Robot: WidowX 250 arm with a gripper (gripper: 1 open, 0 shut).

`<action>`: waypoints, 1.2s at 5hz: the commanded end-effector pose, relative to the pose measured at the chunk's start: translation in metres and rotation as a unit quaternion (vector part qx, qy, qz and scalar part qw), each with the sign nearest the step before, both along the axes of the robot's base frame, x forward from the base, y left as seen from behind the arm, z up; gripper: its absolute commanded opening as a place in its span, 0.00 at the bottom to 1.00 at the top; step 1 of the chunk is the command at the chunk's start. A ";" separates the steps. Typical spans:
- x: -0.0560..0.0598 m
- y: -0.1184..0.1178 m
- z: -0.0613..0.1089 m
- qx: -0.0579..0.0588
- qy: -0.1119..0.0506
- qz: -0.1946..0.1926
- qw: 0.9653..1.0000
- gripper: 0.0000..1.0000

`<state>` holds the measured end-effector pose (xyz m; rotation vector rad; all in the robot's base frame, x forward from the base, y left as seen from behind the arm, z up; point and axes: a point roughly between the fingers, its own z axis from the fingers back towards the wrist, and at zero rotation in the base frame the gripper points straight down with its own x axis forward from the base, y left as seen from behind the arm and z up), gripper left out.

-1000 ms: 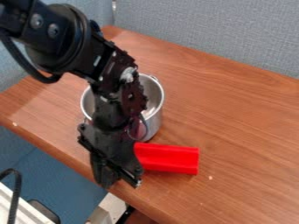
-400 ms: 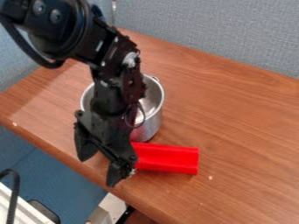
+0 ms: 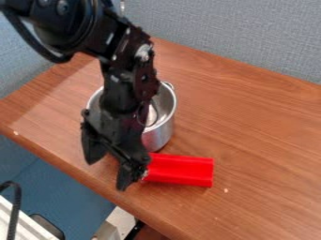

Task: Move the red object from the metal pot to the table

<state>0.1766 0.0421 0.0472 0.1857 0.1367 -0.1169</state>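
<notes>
Pincer (image 3: 111, 167) now spread wide, empty; a second ago closed at the left end of the red object. Lifted slightly since then, fingers (image 3: 130, 173) splayed, one just beside the block's left end; contact not resolvable. Red object (image 3: 181, 171) lying flat on the counter (image 3: 238, 103), near the front edge, just in front of the metal pot (image 3: 160, 112). Same position as before. Pot unmoved, partly hidden behind the arm.

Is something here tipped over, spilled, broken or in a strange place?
Nothing stands out. The red object lies flat on the table beside the upright metal pot, near the front edge but fully on the wood. The open gripper holds nothing.
</notes>
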 end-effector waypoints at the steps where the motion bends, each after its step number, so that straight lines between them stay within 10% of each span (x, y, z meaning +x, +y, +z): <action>1: 0.019 0.005 -0.009 0.007 -0.010 -0.022 1.000 1.00; 5: 0.092 0.024 -0.012 0.012 -0.020 -0.034 0.999 1.00; 6: 0.099 0.023 -0.013 0.006 -0.018 -0.025 0.999 0.00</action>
